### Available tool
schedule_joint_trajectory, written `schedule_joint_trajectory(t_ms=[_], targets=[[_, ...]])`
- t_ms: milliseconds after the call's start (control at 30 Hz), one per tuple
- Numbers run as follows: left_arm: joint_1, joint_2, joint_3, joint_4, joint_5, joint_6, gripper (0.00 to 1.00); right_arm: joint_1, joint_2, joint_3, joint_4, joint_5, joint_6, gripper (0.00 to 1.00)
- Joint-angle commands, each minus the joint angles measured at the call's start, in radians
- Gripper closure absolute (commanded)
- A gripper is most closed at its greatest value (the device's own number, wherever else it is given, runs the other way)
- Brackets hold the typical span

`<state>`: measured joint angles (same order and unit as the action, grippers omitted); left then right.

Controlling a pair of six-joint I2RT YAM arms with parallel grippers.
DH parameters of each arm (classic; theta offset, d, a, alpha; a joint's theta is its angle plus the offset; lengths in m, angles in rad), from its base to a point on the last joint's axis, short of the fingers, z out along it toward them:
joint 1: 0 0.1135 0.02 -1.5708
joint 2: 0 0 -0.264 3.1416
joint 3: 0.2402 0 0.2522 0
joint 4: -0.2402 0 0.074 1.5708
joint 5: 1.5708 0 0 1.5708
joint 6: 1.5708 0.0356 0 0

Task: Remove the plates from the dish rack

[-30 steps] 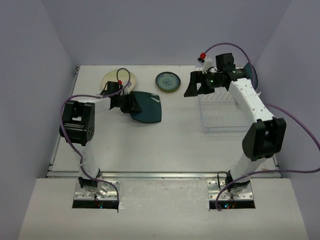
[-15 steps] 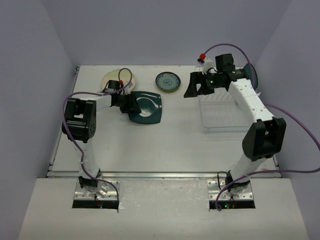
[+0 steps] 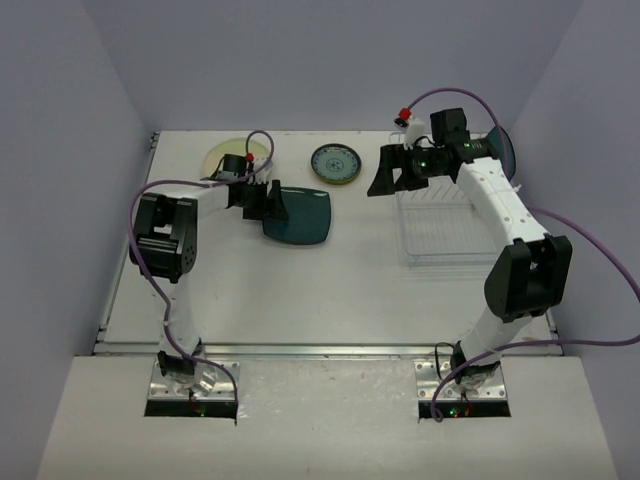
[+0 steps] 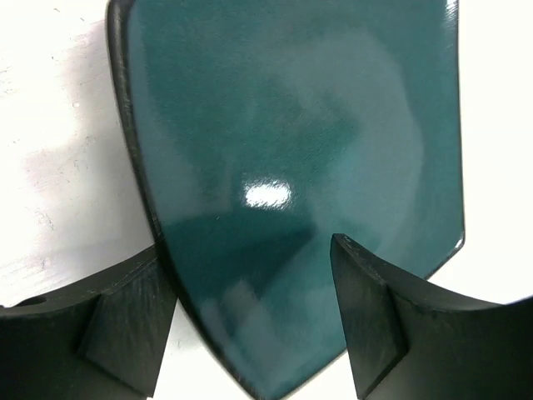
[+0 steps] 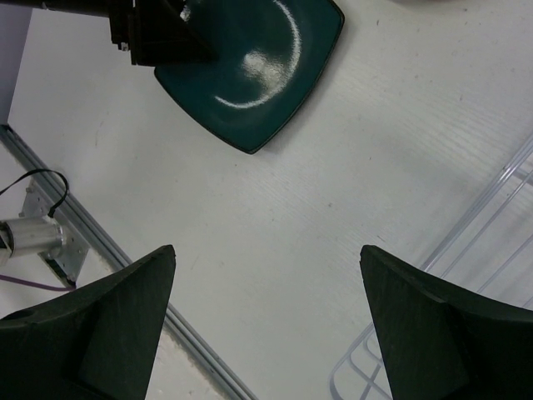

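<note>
The dark-teal rounded-square plate (image 3: 302,214) lies flat on the table left of centre, and it also shows in the right wrist view (image 5: 250,67). My left gripper (image 3: 270,203) is at its left corner with the jaws wide apart. In the left wrist view the plate's corner (image 4: 283,167) lies between the fingers (image 4: 125,325). My right gripper (image 3: 384,172) is open and empty, above the table left of the white wire dish rack (image 3: 445,235). Another dark-teal plate (image 3: 508,150) stands at the rack's far end, mostly hidden by my right arm.
A cream plate (image 3: 222,155) lies at the back left, partly under my left arm's cable. A small teal-patterned plate (image 3: 336,163) lies at the back centre. The rack's wire corner shows in the right wrist view (image 5: 500,242). The table's front rail (image 5: 125,242) shows there too.
My left gripper lowered the dark-teal plate from a raised, tilted hold to flat on the table and opened. The right arm has not moved.
</note>
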<state>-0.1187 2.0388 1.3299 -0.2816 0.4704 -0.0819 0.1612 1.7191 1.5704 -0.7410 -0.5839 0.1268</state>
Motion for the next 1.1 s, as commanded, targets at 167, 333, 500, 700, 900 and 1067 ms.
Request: schedule_joint_trajectory(t_ms=[167, 333, 500, 700, 900, 1067], targets=[[-0.033, 0.018, -0.002, -0.028, -0.159, 0.063, 0.29, 0.0, -0.05, 0.011, 0.026, 0.017, -0.017, 0.09], [-0.039, -0.084, -0.054, -0.018, -0.219, 0.059, 0.28, -0.014, -0.086, 0.03, 0.035, 0.146, -0.017, 0.09], [-0.039, -0.288, -0.113, 0.053, -0.249, 0.088, 0.26, -0.123, -0.11, 0.086, 0.051, 0.272, 0.015, 0.08], [-0.067, -0.498, -0.067, 0.066, -0.262, 0.232, 0.23, -0.284, -0.059, 0.247, 0.019, 0.464, -0.116, 0.08], [-0.142, -0.544, -0.065, 0.059, -0.333, 0.305, 0.22, -0.327, 0.013, 0.332, 0.02, 0.655, -0.261, 0.06], [-0.159, -0.557, -0.105, 0.084, -0.332, 0.306, 0.22, -0.358, 0.144, 0.462, 0.008, 0.68, -0.33, 0.05]])
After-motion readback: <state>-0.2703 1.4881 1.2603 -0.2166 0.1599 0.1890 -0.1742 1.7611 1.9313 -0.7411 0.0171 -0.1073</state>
